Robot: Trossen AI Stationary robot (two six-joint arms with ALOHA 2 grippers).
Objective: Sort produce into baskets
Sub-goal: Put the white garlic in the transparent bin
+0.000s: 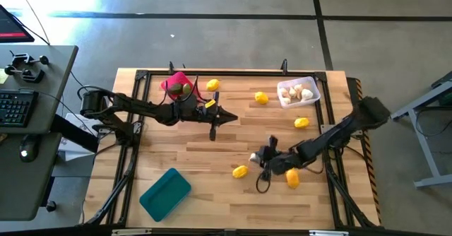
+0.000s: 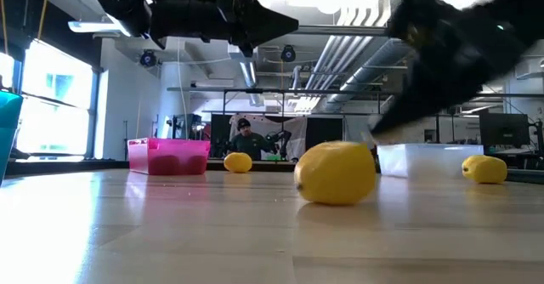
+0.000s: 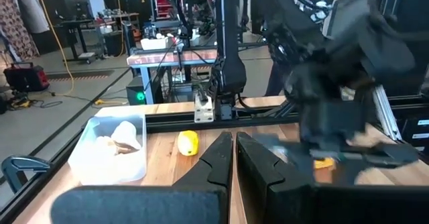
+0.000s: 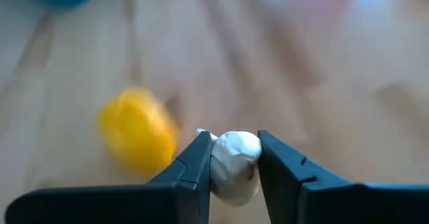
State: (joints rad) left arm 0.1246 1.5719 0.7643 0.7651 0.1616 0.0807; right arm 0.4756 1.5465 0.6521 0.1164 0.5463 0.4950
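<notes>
My right gripper [image 4: 234, 143] is shut on a white garlic-like bulb [image 4: 234, 165] at the table's near middle [image 1: 255, 157], beside a yellow lemon [image 4: 136, 133]. My left gripper [image 3: 234, 158] hovers shut and holds nothing over the table's middle [image 1: 233, 117]. The pink basket [image 1: 171, 81] at the far left holds green pieces. The whitish basket [image 1: 308, 82] at the far right holds several garlic bulbs. The teal basket [image 1: 165, 193] lies near the front left. More lemons [image 1: 292, 179] [image 1: 301, 122] [image 1: 261, 97] [image 1: 212, 85] rest on the wood. My right gripper pinches the white bulb's two opposite sides [image 4: 216, 160] between its two fingers [image 4: 196, 162]. The fingers slant downward from the table's right side. The bulb is clear of the table.
In the low view a lemon [image 2: 336, 172] sits close in front, with the pink basket [image 2: 168, 155] and the whitish basket [image 2: 416, 159] behind it. A black frame rail [image 1: 212, 72] runs around the table. A person shows far back in the room.
</notes>
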